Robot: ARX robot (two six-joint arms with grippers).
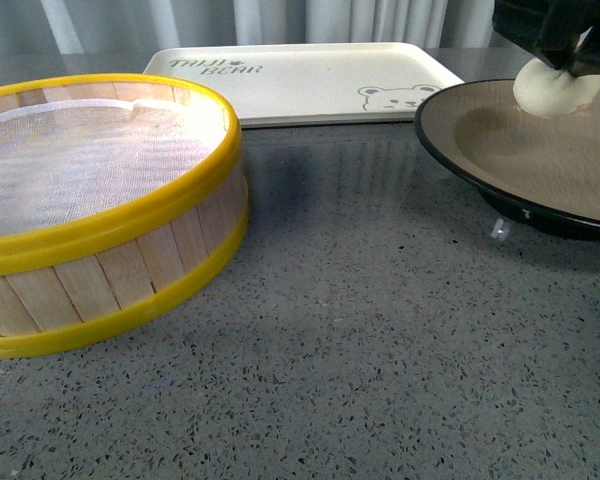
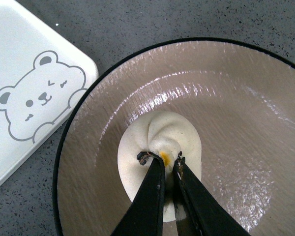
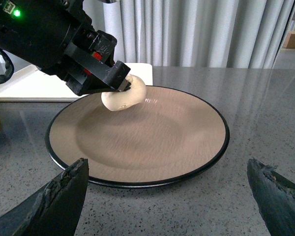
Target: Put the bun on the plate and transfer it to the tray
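Note:
My left gripper [image 2: 162,158] is shut on the cream-white bun [image 2: 160,142], pinching its pleated top. It holds the bun [image 3: 124,94] a little above the beige, black-rimmed plate [image 3: 152,142], over the plate's far side. In the front view the bun [image 1: 555,88] hangs over the plate [image 1: 540,150] at the right edge, under the left gripper [image 1: 570,60]. The cream tray [image 1: 310,80] with the bear face lies behind, to the plate's left. My right gripper [image 3: 169,191] stands open in front of the plate's near rim, with nothing between its fingers.
A yellow-rimmed wooden steamer basket [image 1: 100,230] with a white cloth liner stands at the front left. Grey speckled tabletop [image 1: 380,330] spreads between basket and plate. Curtains hang behind the table.

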